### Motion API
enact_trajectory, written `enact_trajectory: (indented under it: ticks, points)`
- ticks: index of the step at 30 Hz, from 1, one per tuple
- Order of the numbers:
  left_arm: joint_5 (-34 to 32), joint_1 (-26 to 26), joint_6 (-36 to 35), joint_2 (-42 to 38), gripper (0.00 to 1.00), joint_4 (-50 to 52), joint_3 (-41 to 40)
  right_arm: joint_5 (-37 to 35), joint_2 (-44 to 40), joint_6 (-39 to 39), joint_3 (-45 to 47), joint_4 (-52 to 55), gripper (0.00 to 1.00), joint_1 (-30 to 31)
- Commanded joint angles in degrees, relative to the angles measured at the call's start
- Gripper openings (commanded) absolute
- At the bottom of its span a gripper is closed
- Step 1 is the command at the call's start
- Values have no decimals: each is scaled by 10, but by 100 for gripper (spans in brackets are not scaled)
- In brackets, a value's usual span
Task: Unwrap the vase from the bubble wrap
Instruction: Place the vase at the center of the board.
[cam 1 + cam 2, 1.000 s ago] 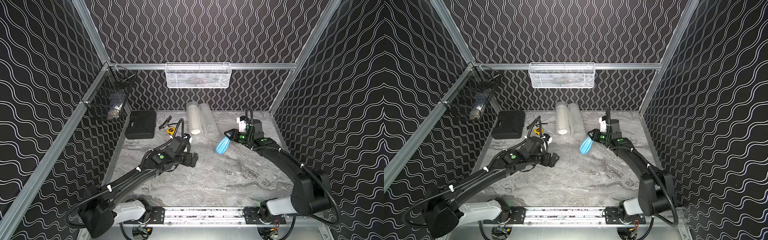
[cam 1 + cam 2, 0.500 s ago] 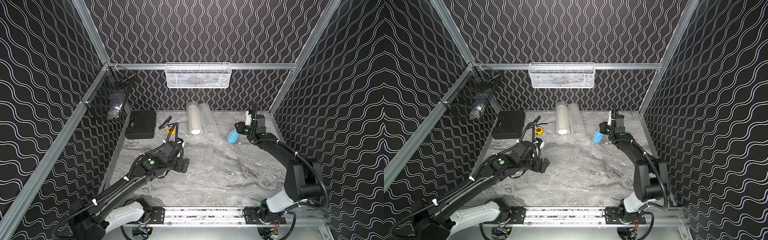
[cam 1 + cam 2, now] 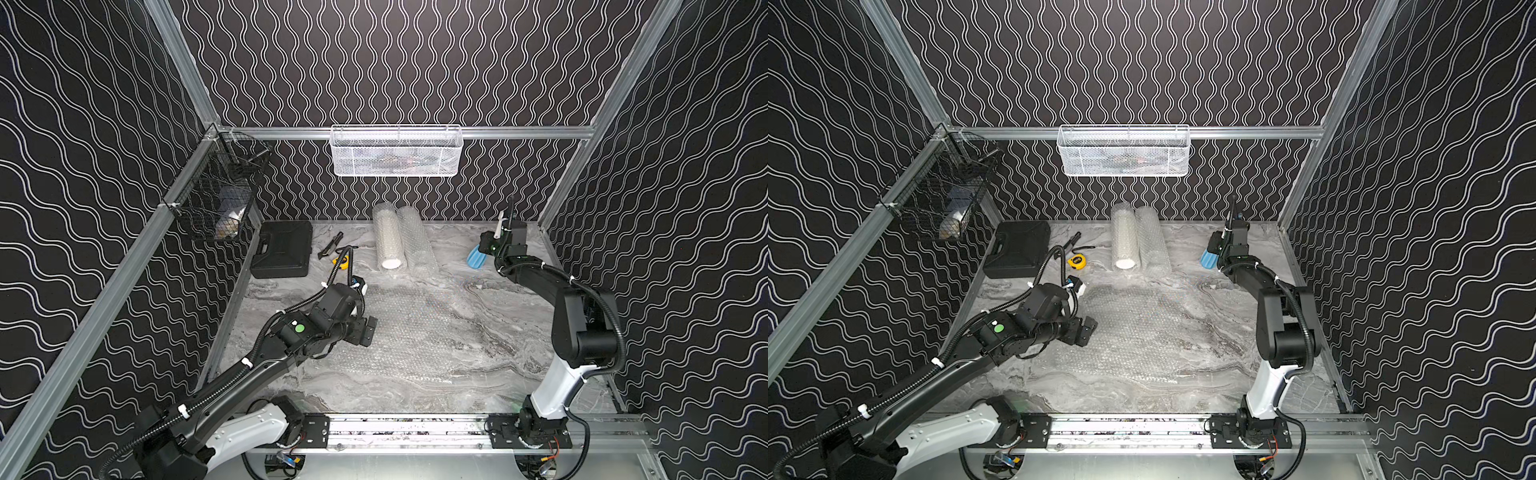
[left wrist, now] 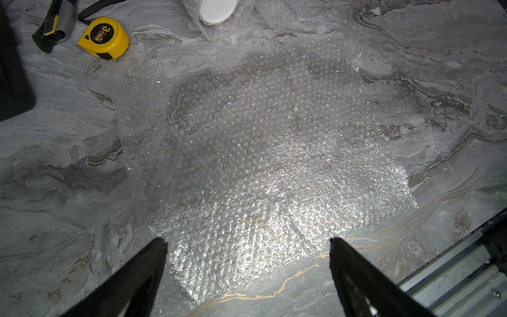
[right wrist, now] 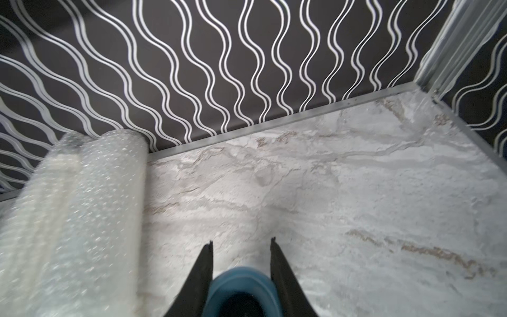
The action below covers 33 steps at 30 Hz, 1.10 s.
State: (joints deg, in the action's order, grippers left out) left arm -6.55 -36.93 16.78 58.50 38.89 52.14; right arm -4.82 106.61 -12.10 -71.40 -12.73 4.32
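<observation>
bubble wrap: clear sheet spread flat in the middle of the tabletop, seen in both top views; nothing is wrapped in it. in the left wrist view its bubbles shine under the light.
vase: blue, ribbed and bare of wrap, at the back right of the tabletop, well apart from the sheet. its dark open mouth faces the right wrist camera. whether it touches the tabletop cannot be told.
right claw: clamped on the vase, one black jaw on each side of it.
left claw: jaws wide apart, holding nothing, above the near left part of the sheet.
rolls: two tubes of bubble wrap side by side against the back wall; the left one shows a white end.
tape measure: yellow, beside the rolls; its label reads "3 m", the smaller print is too small to read.
black case: shut, at the back left corner, no writing readable.
white mesh basket: hangs on the back rail; contents unclear.
black wire basket: hangs on the left rail.
</observation>
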Motion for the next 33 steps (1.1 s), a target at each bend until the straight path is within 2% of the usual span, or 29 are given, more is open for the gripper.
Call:
enact_trajectory:
  ticks: [1, 18, 33]
  points:
    - [-7, 1, -9, -4, 95, -8, -1, -27, 27, 28, -31, -55, 17, -6]
    - [-14, 3, -12, 4, 95, -7, 1, -94, 152, 95, -163, -45, 18, -17]
    - [-7, 8, -14, 9, 95, -8, 2, -88, 165, 88, -158, -43, 23, -19]
